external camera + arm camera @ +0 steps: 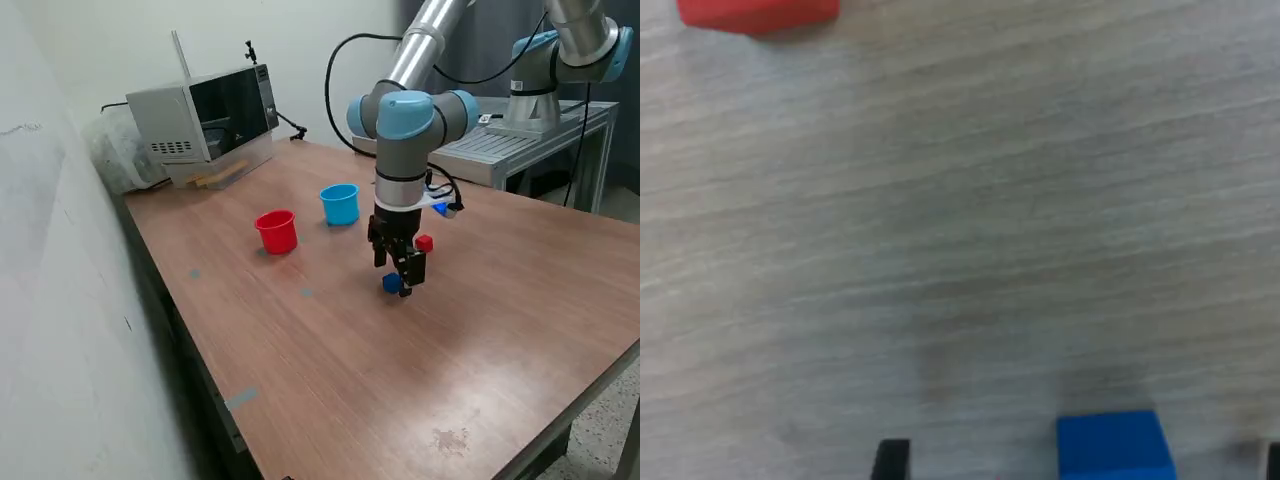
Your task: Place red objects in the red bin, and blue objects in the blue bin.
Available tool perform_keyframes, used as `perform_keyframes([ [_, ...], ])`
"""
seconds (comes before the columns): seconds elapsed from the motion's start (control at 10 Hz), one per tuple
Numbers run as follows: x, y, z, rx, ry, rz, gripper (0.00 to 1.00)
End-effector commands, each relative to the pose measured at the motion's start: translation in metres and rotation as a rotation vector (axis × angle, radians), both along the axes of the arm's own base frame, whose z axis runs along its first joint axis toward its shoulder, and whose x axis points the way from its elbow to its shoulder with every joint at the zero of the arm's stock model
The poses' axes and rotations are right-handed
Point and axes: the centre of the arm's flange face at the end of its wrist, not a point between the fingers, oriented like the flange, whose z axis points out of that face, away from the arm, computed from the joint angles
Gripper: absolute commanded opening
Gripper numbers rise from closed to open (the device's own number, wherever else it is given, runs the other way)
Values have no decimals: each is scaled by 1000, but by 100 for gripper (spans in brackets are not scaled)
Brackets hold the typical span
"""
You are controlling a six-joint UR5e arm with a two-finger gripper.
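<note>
My gripper (398, 280) is low over the wooden table (330, 360), open, with its jaws on either side of a small dark blue cube (389, 284). In the wrist view the blue cube (1112, 446) sits between the two fingertips (891, 459), touching neither. A small red cube (425, 242) lies just behind the gripper; it also shows in the wrist view (758, 12). The red cup (277, 231) and the light blue cup (340, 204) stand upright side by side towards the exterior view's left. I see no other cubes.
A microwave (210, 115) stands at the table's far left corner by the wall. A second arm (575, 45) is mounted on a metal stand (520, 140) behind the table at the right. The table's front edge (560, 420) is near.
</note>
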Motion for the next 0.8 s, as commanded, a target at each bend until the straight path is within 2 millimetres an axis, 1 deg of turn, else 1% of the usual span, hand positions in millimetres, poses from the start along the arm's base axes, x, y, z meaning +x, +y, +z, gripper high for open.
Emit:
perform_keyframes([
  [0.0, 0, -2, 2, 1, 0, 16, 100],
  [0.1, 0, -3, 3, 1, 2, 24, 0],
  [0.7, -1, -3, 4, 0, 5, 27, 0],
])
